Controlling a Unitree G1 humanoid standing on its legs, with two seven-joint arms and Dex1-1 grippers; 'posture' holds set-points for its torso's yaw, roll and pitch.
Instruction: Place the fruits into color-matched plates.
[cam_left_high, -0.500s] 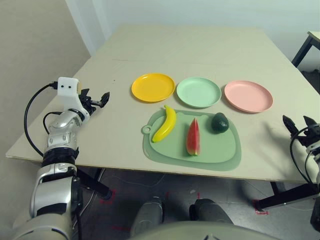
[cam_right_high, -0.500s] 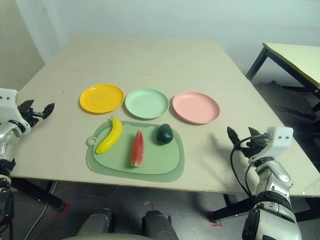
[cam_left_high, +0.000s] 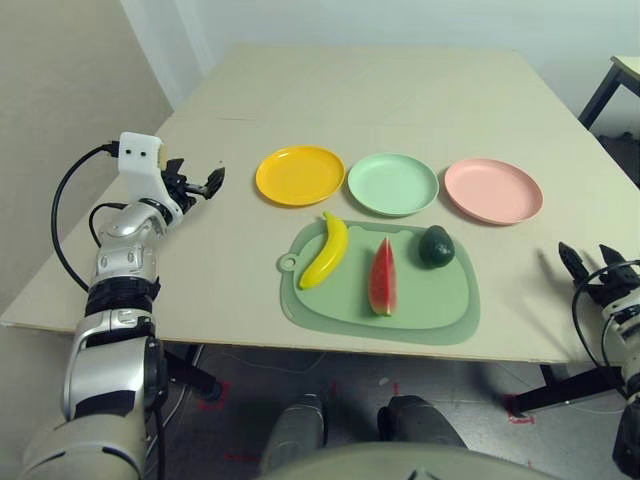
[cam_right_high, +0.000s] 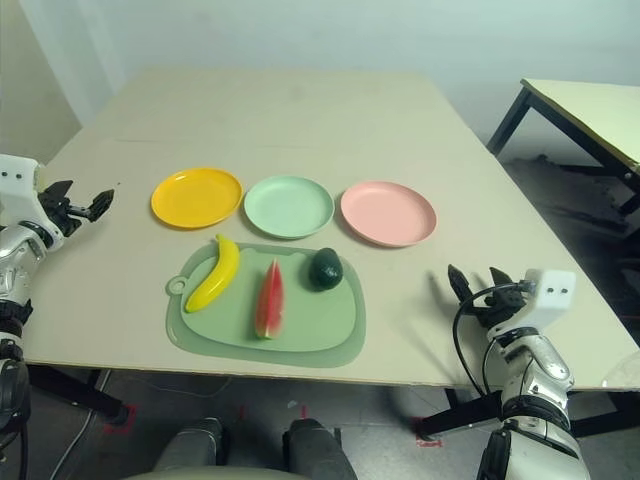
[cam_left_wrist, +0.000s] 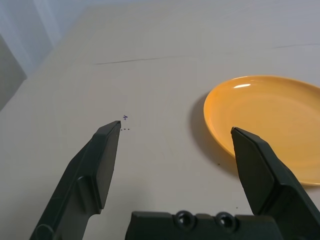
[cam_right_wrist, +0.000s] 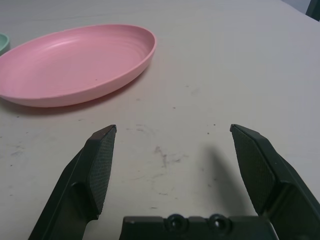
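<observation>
A pale beige table (cam_left_high: 400, 90) is seen from above, over the robot's two silver forearms. Three round shallow plates sit in a row across its middle: a yellow-orange plate (cam_left_high: 300, 175) on the robot's left, a mint green plate (cam_left_high: 393, 183) in the centre, and a pink plate (cam_left_high: 494, 190) on the right. The plates lie close to one another without touching, and each holds nothing.

Just in front of the plates, nearer the robot, lies a green cutting mat (cam_left_high: 385, 285) with rounded corners. All three toy fruits rest on it. A curved yellow banana (cam_left_high: 324, 250) lies on the mat's left part, its far tip pointing toward the gap between the yellow-orange and green plates. A red watermelon wedge (cam_left_high: 382, 277) with a green rind lies in the middle of the mat. A small dark green avocado (cam_left_high: 437, 245) sits at the mat's far right corner, below the gap between the green and pink plates.

The left gripper (cam_left_high: 200, 185) hovers over the table's left side, beside the yellow-orange plate, its fingers (cam_left_wrist: 102, 160) spread wide and holding nothing. The right gripper (cam_right_high: 475, 290) is at the table's right near edge, well apart from the mat, facing the pink plate; its fingers (cam_right_wrist: 97, 165) are likewise spread apart and empty.
</observation>
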